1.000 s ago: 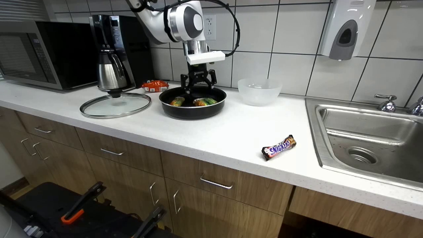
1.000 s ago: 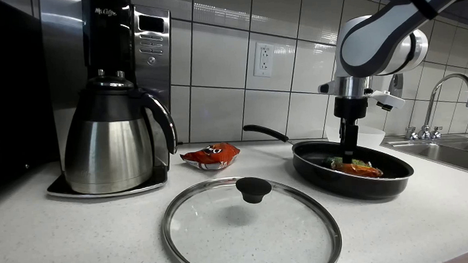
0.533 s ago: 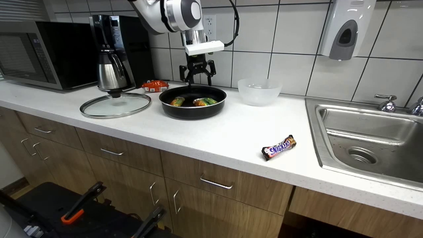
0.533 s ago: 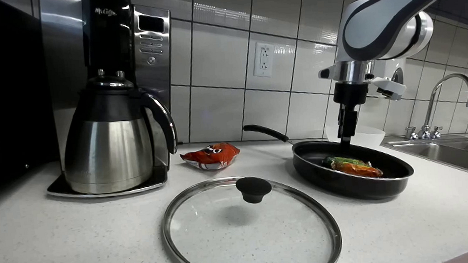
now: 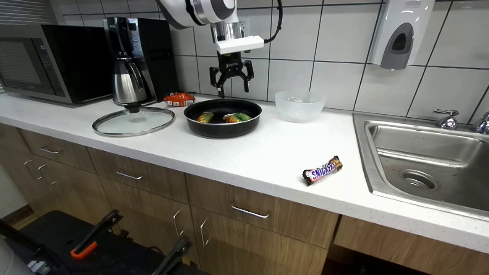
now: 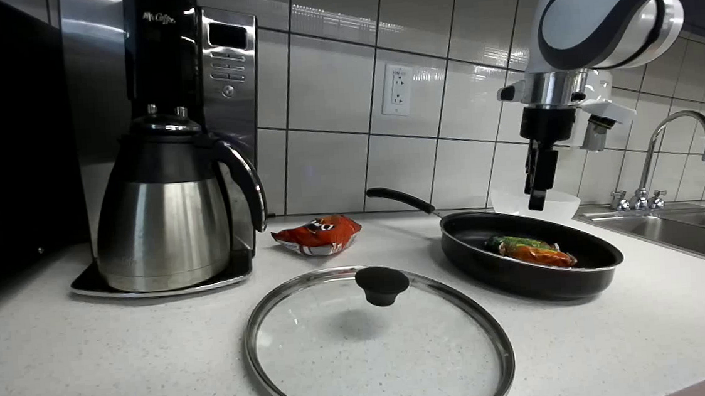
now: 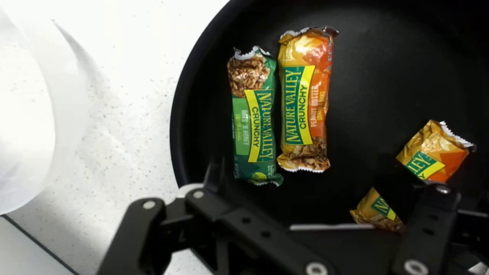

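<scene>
my gripper point(image 5: 233, 91) is black, below my white arm point(image 5: 177, 9). in my wrist view, upper right, the pan point(image 7: 382, 76) is black too — near mid-frame a green wrapper point(image 7: 244, 122) wears a slanted yellow band, and an orange-and-gold wrapper point(image 7: 305, 103) a green and yellow one. toward the right edge, more gold-and-orange packaging point(image 7: 435, 151). in an exterior view, right of centre, the snickers bar point(image 5: 323, 170) is brown, blue, white and red. in both exterior views the tiles point(image 5: 338, 36) are pale in a grid of dark lines, the counter point(image 6: 120, 367) white with grey flecks.
</scene>
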`<state>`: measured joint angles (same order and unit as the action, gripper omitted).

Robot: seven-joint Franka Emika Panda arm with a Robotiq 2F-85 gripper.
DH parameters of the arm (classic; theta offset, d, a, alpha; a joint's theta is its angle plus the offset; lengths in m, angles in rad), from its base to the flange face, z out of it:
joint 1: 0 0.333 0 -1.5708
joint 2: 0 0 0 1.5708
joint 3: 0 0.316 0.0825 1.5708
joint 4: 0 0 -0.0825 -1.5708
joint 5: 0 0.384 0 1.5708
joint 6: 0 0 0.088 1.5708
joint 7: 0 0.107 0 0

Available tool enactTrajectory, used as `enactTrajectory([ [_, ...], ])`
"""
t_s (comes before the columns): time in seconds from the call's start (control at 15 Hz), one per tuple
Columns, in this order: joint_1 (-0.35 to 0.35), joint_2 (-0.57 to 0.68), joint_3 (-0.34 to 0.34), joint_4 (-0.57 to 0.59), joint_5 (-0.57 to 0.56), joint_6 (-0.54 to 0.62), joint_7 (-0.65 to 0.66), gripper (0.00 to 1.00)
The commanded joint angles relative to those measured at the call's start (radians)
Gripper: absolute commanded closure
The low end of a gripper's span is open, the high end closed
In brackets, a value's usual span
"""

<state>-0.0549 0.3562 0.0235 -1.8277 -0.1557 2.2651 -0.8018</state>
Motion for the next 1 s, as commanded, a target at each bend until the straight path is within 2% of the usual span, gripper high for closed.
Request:
enactTrajectory([
  [0.0,-0.028,-0.099,0.005,-0.095,0.026,-0.023,-0.019,0.00],
  [0.4,-0.038,-0.193,-0.035,-0.200,0.021,-0.027,0.043,0.00],
  [0.93,-0.065,-0.281,-0.119,-0.316,0.008,-0.017,0.190,0.00],
])
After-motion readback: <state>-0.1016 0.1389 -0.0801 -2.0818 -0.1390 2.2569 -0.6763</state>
